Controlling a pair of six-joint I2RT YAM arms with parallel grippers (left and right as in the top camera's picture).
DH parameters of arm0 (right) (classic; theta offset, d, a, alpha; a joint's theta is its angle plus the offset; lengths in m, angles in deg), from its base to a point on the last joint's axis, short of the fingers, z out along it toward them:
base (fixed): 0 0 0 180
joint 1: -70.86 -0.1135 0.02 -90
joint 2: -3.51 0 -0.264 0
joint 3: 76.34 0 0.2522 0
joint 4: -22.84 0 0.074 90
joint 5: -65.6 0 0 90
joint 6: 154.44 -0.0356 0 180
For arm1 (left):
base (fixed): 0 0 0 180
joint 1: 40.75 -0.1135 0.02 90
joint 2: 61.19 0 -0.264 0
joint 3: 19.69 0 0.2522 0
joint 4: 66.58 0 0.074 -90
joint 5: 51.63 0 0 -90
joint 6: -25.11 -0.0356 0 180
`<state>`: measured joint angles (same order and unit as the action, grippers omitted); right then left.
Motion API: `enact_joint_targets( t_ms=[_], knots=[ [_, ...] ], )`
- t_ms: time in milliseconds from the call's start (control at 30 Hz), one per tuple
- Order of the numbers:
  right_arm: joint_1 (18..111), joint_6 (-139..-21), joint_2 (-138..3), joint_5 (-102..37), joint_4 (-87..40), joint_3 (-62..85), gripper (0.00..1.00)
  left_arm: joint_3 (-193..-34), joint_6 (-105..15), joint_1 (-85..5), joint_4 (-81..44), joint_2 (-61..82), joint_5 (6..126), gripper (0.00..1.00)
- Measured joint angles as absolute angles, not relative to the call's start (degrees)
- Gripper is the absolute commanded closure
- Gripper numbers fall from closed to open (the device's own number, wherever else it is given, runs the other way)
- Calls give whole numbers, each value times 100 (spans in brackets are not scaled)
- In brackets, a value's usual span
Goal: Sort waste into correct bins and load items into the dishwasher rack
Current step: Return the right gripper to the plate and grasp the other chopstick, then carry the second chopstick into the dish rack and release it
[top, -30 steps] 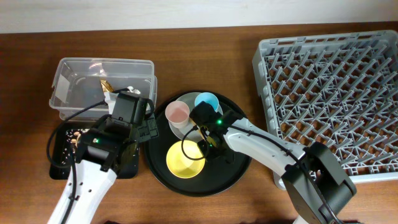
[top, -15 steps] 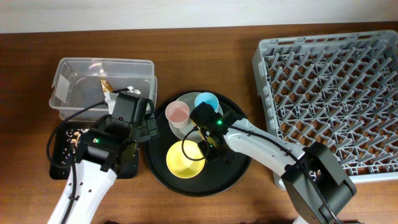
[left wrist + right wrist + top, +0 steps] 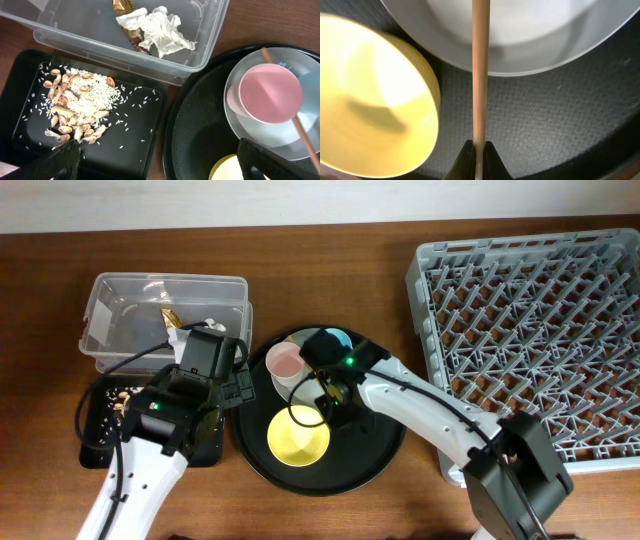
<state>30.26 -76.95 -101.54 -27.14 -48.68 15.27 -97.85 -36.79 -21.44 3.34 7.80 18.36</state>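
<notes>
The big grey rack (image 3: 530, 330) sits at the right edge of the counter (image 3: 330, 270), and I think the chopstick (image 3: 480, 75) must go there. The right jaws (image 3: 478, 146) are pinched tight on it, low over the round black tray (image 3: 375, 452) near the front middle. It would be best to lift it straight up first, so it slips clear of the pink cup (image 3: 270, 92) it passes behind, then carry it right.

The clear tub (image 3: 100, 45) at the back left corner holds the napkin (image 3: 160, 30) and wrapper (image 3: 125, 10). The flat black tray (image 3: 135, 130) in front of it holds the food scraps (image 3: 75, 110). The left jaws (image 3: 160, 160) hang wide open there, holding nothing.

The plate (image 3: 530, 30), yellow bowl (image 3: 370, 90) and blue cup (image 3: 337, 337) crowd close round the stick.
</notes>
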Motion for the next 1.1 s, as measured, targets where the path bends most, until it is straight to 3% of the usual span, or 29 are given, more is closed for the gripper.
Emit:
enact_joint_targets(
  t_ms=[433, 800, 1100],
  knots=[
    [3186, -7677, -9691, -1879, -6111, 3140, 96, -9785, -3679, -2144, 334, 780, 1834, 1],
    [5614, -7264, -9250, -1689, -7211, 3341, 96, -9785, -3679, -2144, 337, 780, 1836, 1],
    [6337, -7061, -9250, -1742, -6927, 2746, 96, -9785, -3679, -2144, 330, 780, 1836, 1]
  ],
)
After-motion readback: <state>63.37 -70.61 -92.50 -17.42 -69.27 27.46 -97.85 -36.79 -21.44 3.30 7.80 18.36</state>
